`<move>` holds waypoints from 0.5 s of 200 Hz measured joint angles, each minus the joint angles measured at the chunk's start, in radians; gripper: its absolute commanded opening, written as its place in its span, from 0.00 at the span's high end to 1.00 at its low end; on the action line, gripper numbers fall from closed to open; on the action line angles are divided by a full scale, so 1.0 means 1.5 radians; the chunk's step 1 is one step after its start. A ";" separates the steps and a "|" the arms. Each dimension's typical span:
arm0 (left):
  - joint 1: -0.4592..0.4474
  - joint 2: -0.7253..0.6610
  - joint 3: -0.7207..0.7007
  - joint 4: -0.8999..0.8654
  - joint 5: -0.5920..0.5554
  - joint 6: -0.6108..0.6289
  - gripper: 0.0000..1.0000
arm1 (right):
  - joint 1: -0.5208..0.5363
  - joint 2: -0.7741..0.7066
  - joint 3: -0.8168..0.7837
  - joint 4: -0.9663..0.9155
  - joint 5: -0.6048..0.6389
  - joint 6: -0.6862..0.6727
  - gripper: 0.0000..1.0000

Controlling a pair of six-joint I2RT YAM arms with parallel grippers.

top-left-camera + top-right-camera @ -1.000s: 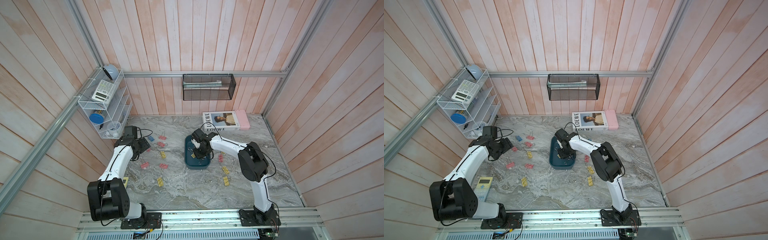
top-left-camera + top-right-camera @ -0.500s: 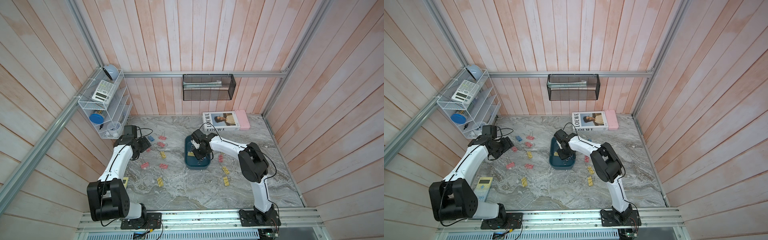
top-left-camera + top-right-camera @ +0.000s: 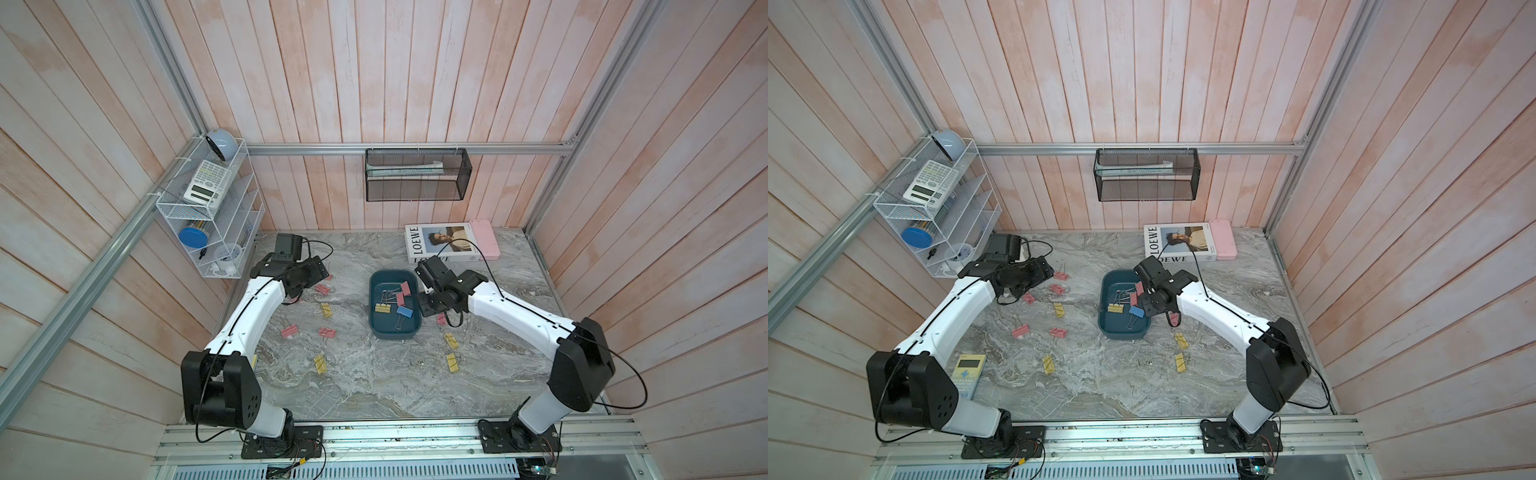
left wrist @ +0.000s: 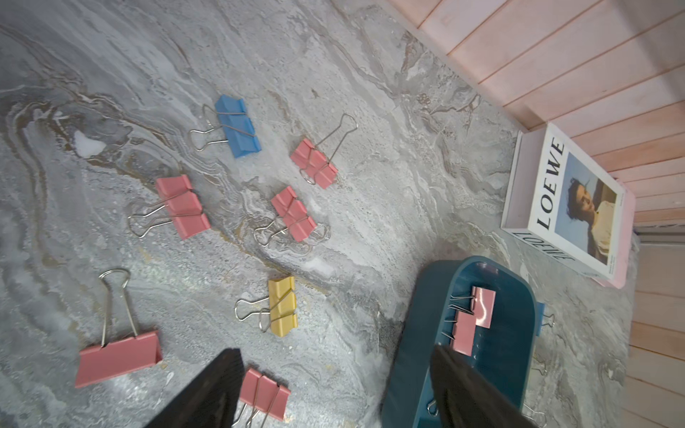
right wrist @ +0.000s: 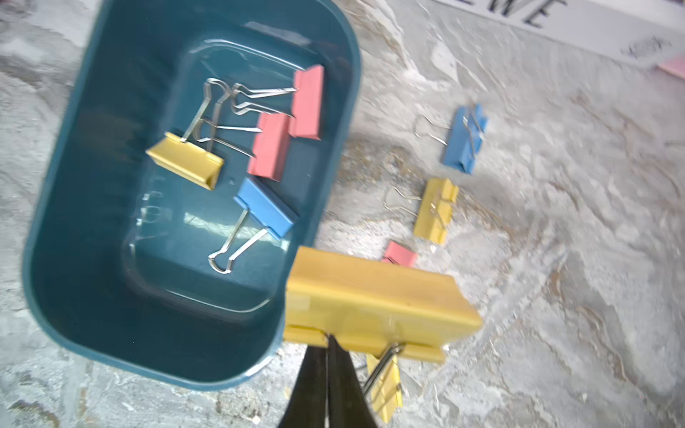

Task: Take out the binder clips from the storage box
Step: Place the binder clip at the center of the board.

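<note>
**Yellow clip past the rim**

Your right claw (image 5: pixel 328 346) is clenched on a yellow binder clip (image 5: pixel 374 300), just right of the storage box (image 3: pixel 388 330), mid-frame in a top view. Four binder clips (image 3: pixel 395 302) lie inside, nearest this arm. Your left claw (image 4: pixel 335 352) gapes empty.

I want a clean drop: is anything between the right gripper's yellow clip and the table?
Yes. The right gripper holds the yellow binder clip partly over the storage box's rim; another yellow clip lies on the table nearby.
</note>
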 measured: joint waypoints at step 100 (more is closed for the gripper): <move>-0.154 0.102 0.101 -0.004 -0.014 -0.002 0.15 | -0.184 -0.105 -0.246 0.067 0.013 0.092 1.00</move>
